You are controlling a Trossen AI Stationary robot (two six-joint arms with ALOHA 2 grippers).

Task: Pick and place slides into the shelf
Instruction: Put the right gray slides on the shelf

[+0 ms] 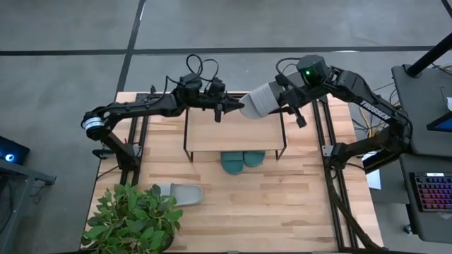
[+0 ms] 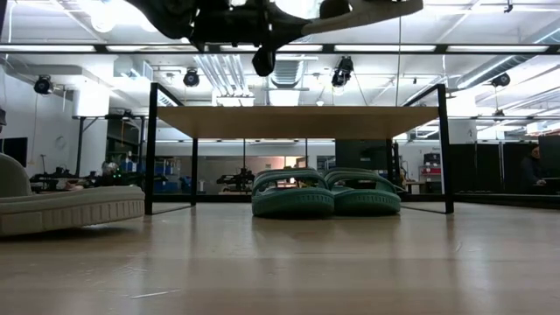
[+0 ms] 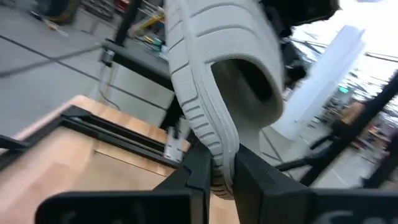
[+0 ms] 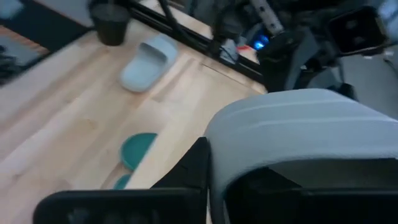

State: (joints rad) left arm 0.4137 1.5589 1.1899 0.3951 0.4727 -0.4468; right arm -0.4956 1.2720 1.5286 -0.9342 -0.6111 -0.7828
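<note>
Pale grey foam slide sandal hangs above the light wooden shelf, pinched at its sole edge by the left gripper and clamped by the right gripper at its strap end.

Below the fingers, the shelf top lies bare. Beneath it, two teal slides fill the middle (gaps either side). Well away, a grey slide and plant crowd the desk corner.
</note>
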